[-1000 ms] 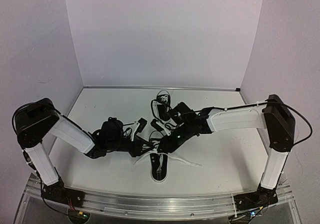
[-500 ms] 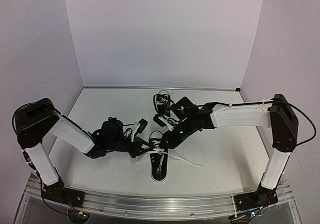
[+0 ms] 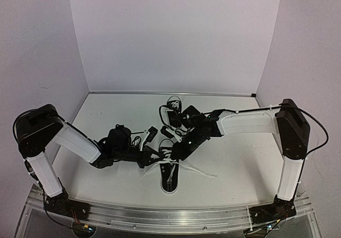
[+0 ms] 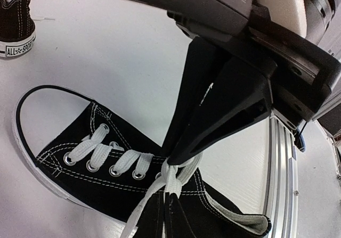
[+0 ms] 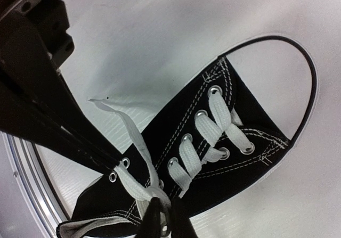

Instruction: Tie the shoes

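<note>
The near shoe (image 3: 169, 175) lies mid-table, toe cap towards the back wall. My left gripper (image 3: 156, 156) and right gripper (image 3: 171, 152) meet over its lace crossing. In the left wrist view the shoe (image 4: 80, 179) fills the lower half. My left gripper (image 4: 169, 196) is shut on the white lace (image 4: 173, 182) at the crossing, and the right gripper's dark fingers (image 4: 213, 121) come down on the same spot. From the right wrist, my right gripper (image 5: 164, 210) is shut on the lace (image 5: 152, 190) of the shoe (image 5: 240, 115). The second shoe (image 3: 173, 109) (image 4: 16, 22) stands farther back, partly hidden by the right arm.
Loose lace ends trail over the table to the shoe's right (image 3: 201, 172) and left (image 3: 146, 173). An aluminium rail (image 3: 170, 216) runs along the near edge. White walls (image 3: 170, 41) close in the back and both sides.
The right wrist drew back towards the far shoe, then returned onto the near shoe's lace crossing. The left arm has barely moved.
</note>
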### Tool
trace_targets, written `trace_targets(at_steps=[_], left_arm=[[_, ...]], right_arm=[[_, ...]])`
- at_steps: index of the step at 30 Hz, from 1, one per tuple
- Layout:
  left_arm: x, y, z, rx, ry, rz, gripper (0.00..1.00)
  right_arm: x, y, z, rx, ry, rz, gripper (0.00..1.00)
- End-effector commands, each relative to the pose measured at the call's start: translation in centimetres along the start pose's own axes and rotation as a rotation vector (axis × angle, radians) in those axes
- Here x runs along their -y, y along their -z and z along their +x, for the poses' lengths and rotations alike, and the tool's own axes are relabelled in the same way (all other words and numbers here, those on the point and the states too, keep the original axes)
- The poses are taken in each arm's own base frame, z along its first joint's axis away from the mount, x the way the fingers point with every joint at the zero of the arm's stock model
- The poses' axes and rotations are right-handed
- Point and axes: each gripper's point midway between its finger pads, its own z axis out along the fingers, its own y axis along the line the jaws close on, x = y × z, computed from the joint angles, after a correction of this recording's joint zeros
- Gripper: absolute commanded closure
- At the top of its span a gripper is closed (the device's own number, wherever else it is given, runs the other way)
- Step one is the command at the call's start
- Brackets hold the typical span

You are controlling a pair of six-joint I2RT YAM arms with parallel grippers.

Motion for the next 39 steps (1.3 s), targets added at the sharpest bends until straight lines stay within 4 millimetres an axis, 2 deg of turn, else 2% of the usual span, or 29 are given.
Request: trace_targets(at_steps=[1,15,24,29,39], left_arm=[[0.1,-0.1,-1.2,0.032,-0.037,0.006,1.0],[-1.3,-0.2,0.5,-0.023,-0.016,-0.052,1.0],[-2.0,-0.5,0.7,-0.042,-0.014,-0.085,1.0],[-1.9,-0.9,0.8,-0.053,-0.01,-0.074,1.0],[-2.0,-1.2,1.2,-0.073,-0.008,-0.068,1.0]], right_arm=[[-0.2,1.1,-0.7,0.02,0.018,0.011,1.0],[0.0,3.8,-0.5,0.098,-0.006,0.065,1.0],[0.9,1.4,1.7,0.049,-0.029,0.052,1.0],[0.1,-0.9,2.1,0.031,-0.051,-0.037,1.0],[-2.8,-2.8,1.7,0.049,-0.079,-0.174,1.0]])
